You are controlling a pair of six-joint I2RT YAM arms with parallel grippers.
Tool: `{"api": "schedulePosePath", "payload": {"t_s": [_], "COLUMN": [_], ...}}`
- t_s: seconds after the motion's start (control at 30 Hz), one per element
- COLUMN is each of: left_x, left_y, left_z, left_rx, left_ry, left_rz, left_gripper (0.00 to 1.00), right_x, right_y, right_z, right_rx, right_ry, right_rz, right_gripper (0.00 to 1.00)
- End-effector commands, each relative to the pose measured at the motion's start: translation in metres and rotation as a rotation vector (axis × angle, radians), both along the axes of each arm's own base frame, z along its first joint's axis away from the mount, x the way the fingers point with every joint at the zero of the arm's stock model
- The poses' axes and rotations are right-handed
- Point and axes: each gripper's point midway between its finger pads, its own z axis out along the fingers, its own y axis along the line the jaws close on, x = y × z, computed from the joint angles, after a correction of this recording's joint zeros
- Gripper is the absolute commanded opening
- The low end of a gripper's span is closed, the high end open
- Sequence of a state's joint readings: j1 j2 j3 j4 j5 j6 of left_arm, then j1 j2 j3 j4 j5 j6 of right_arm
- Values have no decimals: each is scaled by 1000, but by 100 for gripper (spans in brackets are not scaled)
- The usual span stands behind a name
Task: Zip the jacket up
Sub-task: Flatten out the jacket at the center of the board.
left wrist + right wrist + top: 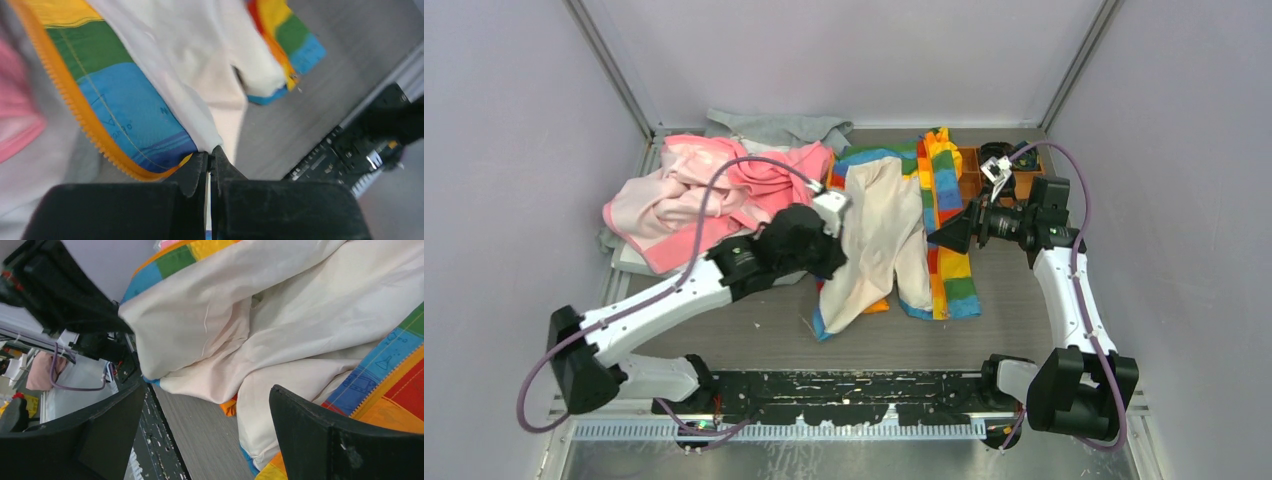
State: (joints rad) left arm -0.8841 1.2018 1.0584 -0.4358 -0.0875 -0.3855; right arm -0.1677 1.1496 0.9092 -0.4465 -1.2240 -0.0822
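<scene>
Pink garment (pixel 694 195) is piled far left, not ours.

Left end effector (pixel 826 258) is clenched on the jacket (pixel 884 230). Left wrist view has both fingers (pixel 192 172) pressed together over what looks like a hem corner, right where the orange zipper tape (pixel 75 115) ends, with a sliver of cream cloth between them.

The jacket sits mid-tabletop (pixel 1044 330), spread open with the cream lining (pixel 879 200) up. Its long axis runs from the back wall toward the arm bases.

Right end effector (pixel 942 235) is released, jaws wide, just at the right striped panel (pixel 951 270). I can't see it touching anything.

The relation that matters: the two zipper halves are well apart with lining between them. The left arm holds one half and the right arm is nearer the other, so I judge the held edge must travel rightward.

Top view gives the layout, but the left arm hides the grip and only its wrist view confirms it. Right wrist view shows an orange band along the stripes beside its right finger. I can't find the slider in any view.
</scene>
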Motion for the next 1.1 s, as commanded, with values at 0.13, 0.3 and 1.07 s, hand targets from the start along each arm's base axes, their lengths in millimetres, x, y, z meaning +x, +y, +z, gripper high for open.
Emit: {"api": "schedulePosePath", "payload": {"t_s": [0.13,0.3,1.07], "left_x": [-92,-100,74], "left_y": [-101,-106,-24], "left_z": [-43,-5,11], "left_rx": [155,35,-461], "left_ry": [227,156,48], "left_rz": [-371,-404,233], "left_gripper": [45,57,87], "right_x": [20,27,27], "right_y": [-19,-28,-25], "right_z": [13,10,8], "right_rx": [-73,-90,-59], "right_ry": [-60,-44,-35], "right_rz": [-115,-167,-150], "right_gripper": [100,100,100]}}
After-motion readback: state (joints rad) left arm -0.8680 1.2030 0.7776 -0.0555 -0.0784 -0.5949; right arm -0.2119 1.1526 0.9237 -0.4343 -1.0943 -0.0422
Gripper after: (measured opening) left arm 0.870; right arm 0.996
